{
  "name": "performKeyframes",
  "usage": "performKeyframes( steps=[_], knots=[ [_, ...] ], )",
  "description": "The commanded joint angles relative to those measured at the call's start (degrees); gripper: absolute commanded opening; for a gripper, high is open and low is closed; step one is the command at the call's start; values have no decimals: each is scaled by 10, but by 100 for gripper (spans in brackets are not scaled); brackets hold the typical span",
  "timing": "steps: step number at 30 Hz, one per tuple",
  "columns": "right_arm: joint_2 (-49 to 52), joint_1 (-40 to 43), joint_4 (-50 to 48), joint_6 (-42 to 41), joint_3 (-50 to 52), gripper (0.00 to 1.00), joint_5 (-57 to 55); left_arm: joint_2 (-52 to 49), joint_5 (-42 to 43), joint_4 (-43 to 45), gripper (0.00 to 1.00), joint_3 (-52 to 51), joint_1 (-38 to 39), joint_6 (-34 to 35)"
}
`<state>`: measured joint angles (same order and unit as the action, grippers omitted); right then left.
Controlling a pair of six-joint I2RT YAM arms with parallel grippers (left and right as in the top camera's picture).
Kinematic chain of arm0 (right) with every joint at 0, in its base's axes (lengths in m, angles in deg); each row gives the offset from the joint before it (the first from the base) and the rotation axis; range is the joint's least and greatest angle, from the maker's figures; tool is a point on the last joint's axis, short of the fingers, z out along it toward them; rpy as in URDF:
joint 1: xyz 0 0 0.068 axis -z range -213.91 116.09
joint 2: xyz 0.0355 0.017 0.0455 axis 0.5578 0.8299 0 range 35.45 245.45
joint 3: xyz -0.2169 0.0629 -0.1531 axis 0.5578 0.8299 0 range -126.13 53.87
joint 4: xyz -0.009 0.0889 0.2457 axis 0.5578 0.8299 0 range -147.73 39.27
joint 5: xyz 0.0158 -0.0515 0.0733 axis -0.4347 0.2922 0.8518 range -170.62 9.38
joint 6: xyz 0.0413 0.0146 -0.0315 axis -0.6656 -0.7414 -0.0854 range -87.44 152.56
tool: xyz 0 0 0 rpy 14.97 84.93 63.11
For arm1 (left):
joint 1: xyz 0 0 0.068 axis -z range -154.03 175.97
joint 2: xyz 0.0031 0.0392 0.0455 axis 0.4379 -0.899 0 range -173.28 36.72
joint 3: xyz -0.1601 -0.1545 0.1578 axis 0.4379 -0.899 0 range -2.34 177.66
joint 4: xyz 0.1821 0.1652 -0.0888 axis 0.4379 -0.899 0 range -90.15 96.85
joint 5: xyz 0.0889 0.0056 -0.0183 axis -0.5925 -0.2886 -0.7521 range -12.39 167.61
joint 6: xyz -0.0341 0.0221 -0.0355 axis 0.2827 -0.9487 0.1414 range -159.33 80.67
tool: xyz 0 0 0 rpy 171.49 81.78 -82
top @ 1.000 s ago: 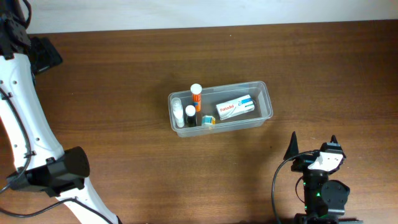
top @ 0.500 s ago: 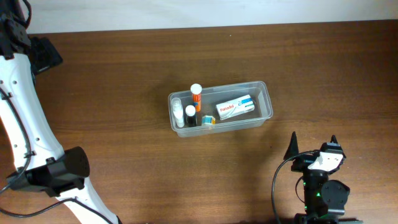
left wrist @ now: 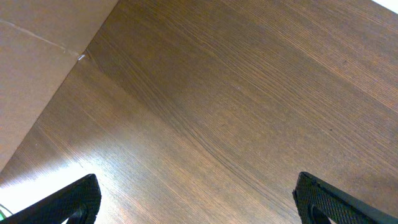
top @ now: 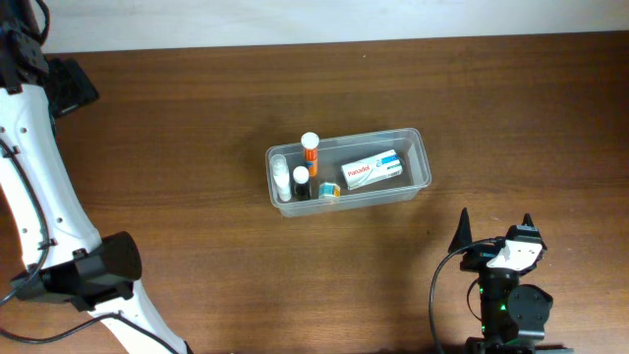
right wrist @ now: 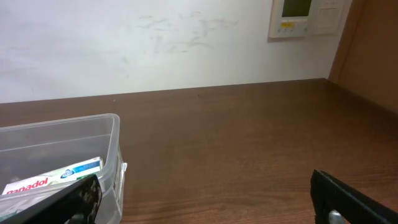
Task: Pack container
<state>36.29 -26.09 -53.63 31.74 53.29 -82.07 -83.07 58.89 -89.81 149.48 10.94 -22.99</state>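
Nothing moves: the container (top: 348,173) stays at centre; right gripper (top: 492,234) at five o'clock and left gripper (left wrist: 199,202) stay released.

Nothing has changed between the earlier overhead pictures and now; the container (top: 348,172) sits at the same spot in the middle of the frame with the same contents; the right gripper (top: 492,233) at lower right keeps its wide-spread fingers; neither arm has shifted.
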Motion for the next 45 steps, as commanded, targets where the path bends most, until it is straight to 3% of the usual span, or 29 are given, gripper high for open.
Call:
performKeyframes(
  steps=[1, 10, 14, 17, 18, 30, 38, 45],
  knots=[
    [-5, 5, 4, 4, 3, 99, -7, -3, -6, 0, 100, 2, -2, 6],
    [-5, 5, 4, 4, 3, 98, -7, -3, -4, 0, 100, 2, -2, 6],
    [-5, 5, 4, 4, 3, 98, -7, 0, 34, 0, 100, 2, 1, 6],
    [-5, 5, 4, 4, 3, 98, -7, 21, 51, 2, 100, 2, 3, 105],
    [-5, 5, 4, 4, 3, 98, -7, 32, 55, 0, 100, 2, 3, 110],
    [-5, 5, 4, 4, 3, 98, -7, 250, 82, 6, 100, 2, 68, 111],
    [-5, 5, 4, 4, 3, 98, -7, 404, 14, 4, 100, -3, 138, 111],
    [-5, 5, 4, 4, 3, 98, -7, 525, 8, 13, 100, -99, 139, 111]
  ],
)
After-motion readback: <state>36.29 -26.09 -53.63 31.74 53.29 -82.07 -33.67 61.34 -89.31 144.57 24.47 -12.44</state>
